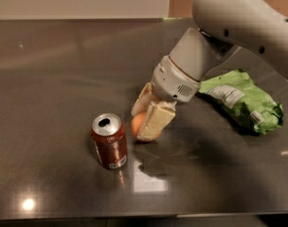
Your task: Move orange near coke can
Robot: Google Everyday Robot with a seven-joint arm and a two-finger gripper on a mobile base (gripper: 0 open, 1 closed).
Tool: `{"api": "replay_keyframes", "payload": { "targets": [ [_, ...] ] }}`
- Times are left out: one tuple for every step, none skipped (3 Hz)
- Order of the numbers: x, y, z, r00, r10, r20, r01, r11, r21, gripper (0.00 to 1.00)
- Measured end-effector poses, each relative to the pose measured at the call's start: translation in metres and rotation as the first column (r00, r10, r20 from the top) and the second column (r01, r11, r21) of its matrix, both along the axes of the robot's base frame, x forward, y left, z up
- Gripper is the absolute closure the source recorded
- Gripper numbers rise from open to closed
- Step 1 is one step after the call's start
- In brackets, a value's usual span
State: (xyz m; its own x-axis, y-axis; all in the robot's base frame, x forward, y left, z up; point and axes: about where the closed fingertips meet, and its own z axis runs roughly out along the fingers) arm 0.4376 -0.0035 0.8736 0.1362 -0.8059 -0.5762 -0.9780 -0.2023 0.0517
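The coke can [109, 141] stands upright on the dark table [58, 89], left of centre, with its silver top and open tab hole facing up. The orange [138, 125] is just right of the can, a small gap apart, and low near the table surface. My gripper [147, 122] reaches down from the white arm at the upper right and is shut on the orange, with one cream finger [156, 121] in front of it and the other behind. Most of the orange is hidden by the fingers.
A green chip bag [238, 99] lies on the table to the right of the gripper, under the arm. The table's front edge runs along the bottom of the view. A pale wall borders the far edge.
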Motion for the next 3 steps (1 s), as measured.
{"api": "replay_keyframes", "payload": {
  "targets": [
    [-0.0115, 0.0059, -0.0061, 0.9996, 0.025, -0.013, -0.025, 1.0, 0.006, 0.81],
    [-0.0165, 0.0076, -0.0109, 0.9996, 0.027, -0.013, -0.027, 1.0, 0.014, 0.59],
    [-0.0156, 0.0057, -0.0152, 1.0, -0.001, 0.001, 0.001, 1.0, 0.023, 0.35]
  ]
}}
